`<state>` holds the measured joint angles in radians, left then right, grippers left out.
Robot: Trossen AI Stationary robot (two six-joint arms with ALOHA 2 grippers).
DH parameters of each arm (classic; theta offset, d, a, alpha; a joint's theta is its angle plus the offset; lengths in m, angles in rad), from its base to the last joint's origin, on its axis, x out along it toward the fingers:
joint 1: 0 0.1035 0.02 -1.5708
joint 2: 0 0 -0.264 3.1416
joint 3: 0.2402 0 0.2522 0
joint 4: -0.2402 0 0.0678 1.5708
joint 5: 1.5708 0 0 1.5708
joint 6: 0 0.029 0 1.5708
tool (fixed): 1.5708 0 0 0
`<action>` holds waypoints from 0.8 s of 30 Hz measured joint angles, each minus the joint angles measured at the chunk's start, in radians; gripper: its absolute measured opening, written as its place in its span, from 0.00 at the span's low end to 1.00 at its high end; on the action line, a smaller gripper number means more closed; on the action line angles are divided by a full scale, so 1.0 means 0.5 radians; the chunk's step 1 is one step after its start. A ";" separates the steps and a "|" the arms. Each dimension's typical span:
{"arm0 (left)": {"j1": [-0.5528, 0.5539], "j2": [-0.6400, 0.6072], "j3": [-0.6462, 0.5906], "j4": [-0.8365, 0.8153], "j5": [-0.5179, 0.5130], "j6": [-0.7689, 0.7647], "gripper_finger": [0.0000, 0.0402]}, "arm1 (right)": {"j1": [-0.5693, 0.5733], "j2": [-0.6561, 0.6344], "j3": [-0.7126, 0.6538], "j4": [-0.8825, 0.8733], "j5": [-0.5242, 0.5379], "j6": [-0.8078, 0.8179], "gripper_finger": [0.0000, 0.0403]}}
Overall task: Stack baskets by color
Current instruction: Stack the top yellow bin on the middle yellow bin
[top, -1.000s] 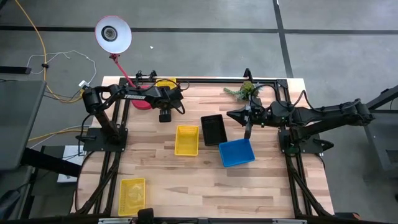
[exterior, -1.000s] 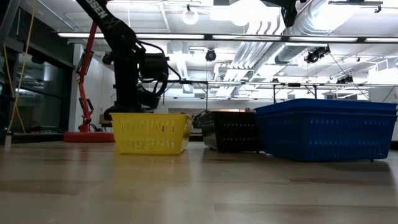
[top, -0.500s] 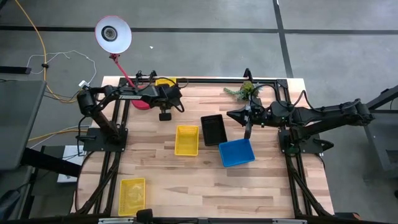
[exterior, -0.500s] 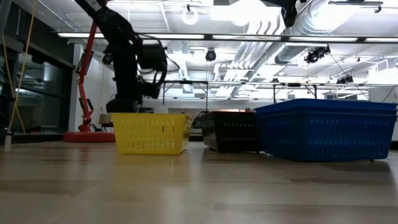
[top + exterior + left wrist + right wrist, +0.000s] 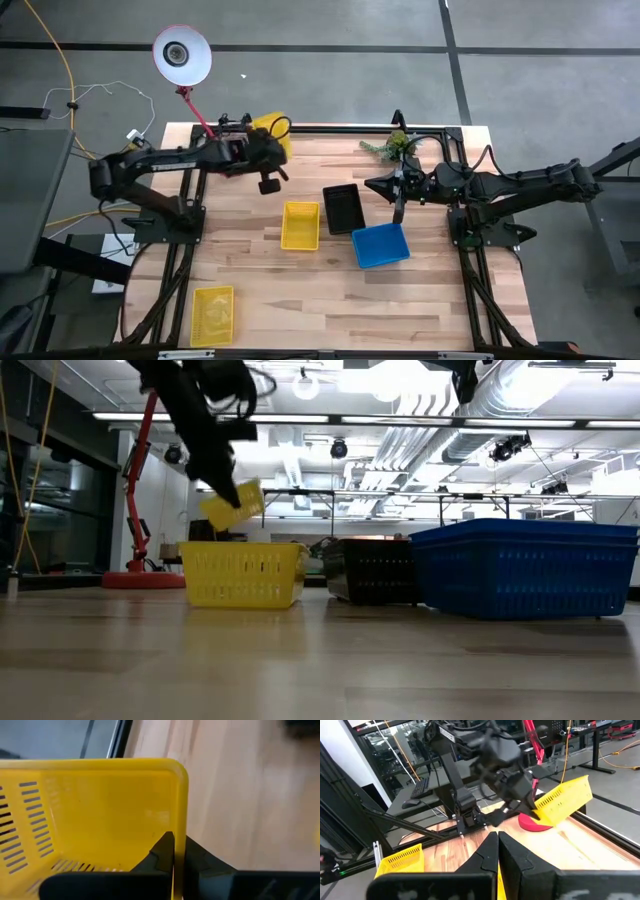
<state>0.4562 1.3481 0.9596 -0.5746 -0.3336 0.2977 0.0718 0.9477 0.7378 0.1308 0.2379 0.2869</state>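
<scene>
My left gripper (image 5: 264,142) is shut on a yellow basket (image 5: 270,128), which hangs in the air over the table's far left part. In the low view this basket (image 5: 233,506) hangs tilted above a second yellow basket (image 5: 243,574). That second one (image 5: 300,225) rests on its bottom mid-table, beside a black basket (image 5: 343,207) and a blue basket (image 5: 380,245). A third yellow basket (image 5: 212,313) sits at the near left corner. My right gripper (image 5: 370,185) is shut and level beyond the black basket, holding nothing. My left gripper pinches one side wall of the yellow basket at its rim (image 5: 179,837). One finger (image 5: 159,852) is inside the basket and the other (image 5: 199,856) is outside. The fingers slant down from the table's left. The basket hangs lifted clear and tilted.
A red lamp stands by the far left, with its round base (image 5: 228,166) on the table under my left arm and its head (image 5: 181,54) beyond the edge. A small green plant (image 5: 396,146) sits at the far edge. Bare wood lies along the table's near side.
My left gripper has shut on the yellow basket at the far edge and risen, drawing slightly toward the table's right. The basket has come off the table, lifted clear and tipped.
</scene>
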 joint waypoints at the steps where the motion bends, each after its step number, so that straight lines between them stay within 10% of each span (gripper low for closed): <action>1: -0.039 -0.027 0.000 0.007 0.000 -0.027 0.00 | 0.000 0.000 0.000 0.000 0.000 0.000 0.00; 24: -0.988 -0.206 0.205 0.307 -0.155 -0.435 0.00 | 0.000 0.000 0.000 0.000 0.049 -0.052 0.00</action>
<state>-0.0379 1.2449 1.0622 -0.4210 -0.4111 0.0803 0.0717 0.9476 0.7376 0.1309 0.2625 0.2607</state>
